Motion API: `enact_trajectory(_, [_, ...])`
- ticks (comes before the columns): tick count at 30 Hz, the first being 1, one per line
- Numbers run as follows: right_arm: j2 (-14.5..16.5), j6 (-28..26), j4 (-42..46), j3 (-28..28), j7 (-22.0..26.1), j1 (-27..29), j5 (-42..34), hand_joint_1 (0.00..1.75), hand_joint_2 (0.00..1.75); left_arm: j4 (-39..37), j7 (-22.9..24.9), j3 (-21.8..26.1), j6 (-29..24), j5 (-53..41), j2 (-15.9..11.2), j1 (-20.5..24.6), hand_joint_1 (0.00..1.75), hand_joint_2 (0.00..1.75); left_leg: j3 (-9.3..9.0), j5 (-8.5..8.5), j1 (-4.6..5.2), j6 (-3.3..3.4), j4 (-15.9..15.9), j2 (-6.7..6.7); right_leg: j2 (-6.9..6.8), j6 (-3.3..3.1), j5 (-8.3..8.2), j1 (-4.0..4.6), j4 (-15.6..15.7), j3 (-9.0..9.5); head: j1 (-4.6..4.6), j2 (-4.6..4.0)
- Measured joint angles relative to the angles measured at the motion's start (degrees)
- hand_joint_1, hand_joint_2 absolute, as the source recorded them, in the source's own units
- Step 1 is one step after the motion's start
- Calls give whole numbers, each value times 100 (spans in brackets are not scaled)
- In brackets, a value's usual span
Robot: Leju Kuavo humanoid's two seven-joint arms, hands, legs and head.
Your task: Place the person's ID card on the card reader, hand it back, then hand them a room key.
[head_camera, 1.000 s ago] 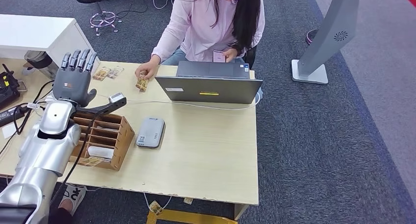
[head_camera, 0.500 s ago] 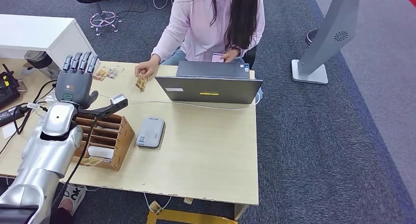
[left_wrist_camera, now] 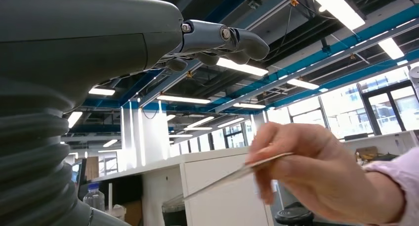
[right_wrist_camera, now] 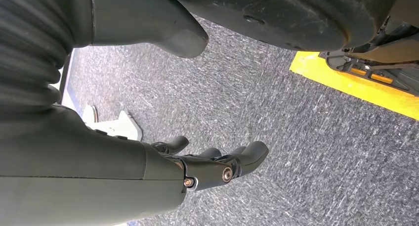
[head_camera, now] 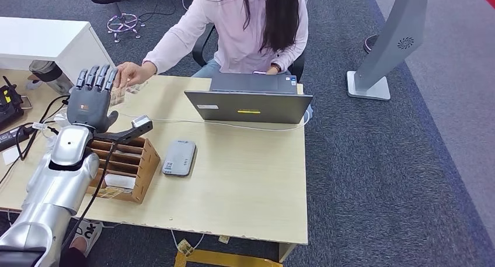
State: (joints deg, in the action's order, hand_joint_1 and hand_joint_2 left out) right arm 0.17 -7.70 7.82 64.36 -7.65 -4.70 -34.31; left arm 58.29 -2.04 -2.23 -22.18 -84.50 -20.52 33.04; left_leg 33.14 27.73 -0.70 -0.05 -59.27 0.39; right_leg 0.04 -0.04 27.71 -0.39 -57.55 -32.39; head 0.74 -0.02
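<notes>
Beside raised left robot hand [head_camera: 89, 100], person's hand [left_wrist_camera: 316, 169] (wrist view) pinching ID card [left_wrist_camera: 237, 174]

The left hand [head_camera: 89, 101] was raised at the desk's [head_camera: 245, 185] far left corner, fingers apart, holding nothing. Just beyond its fingertips the person's hand [head_camera: 131, 74] held a card [left_wrist_camera: 237, 172], closing that way. Below the wrist stood the wooden rack [head_camera: 125, 162], the reader [head_camera: 178, 157] beside it. The laptop [head_camera: 248, 103] blocked the far middle; the near right desk was bare.
</notes>
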Motion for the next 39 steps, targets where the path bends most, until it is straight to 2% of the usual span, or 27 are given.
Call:
enact_trajectory(6, [0, -2, 0, 14, 64, 0, 13, 0, 175, 0, -44, 0, -33, 72, -48, -86, 0, 175, 0, 0, 0, 0, 0, 0, 0, 0, 0, 0, 0, 0, 0, 0])
enact_trajectory(10, [0, 0, 0, 14, 72, 0, 9, 0, 175, 0, -52, 0, -48, 100, -61, -130, 175, 175, 1, 0, -1, 0, 0, -2, -2, 0, 1, 0, 0, 0, -1, 0])
enact_trajectory(25, [0, 14, 0, 68, 102, 0, -41, 0, 175, 15, -238, 0, -27, 259, -60, -214, 175, 175, 1, 0, 0, 0, 0, -2, -2, 0, 0, 0, 0, 0, -1, 0])
enact_trajectory(33, [0, 30, 0, 105, 127, 0, -97, 0, 175, 173, -398, 2, -95, 464, -41, -399, 175, 175, 0, 0, 0, 0, 0, -1, -2, 0, 0, 0, 0, -1, -1, 0])
enact_trajectory(36, [0, 27, 0, 115, 114, -1, -134, 0, 175, 483, -571, 1, -120, 625, 84, -636, 175, 175, 0, 0, 2, 0, 0, -2, -3, 0, 1, -1, 1, -1, -2, 0])
enact_trajectory(39, [0, 8, 0, 135, 86, -9, -169, 0, 175, 915, -642, -60, -134, 651, 323, -973, 175, 175, 1, 1, 5, 1, -1, -2, -2, 2, 1, -4, 2, -1, -2, 0])
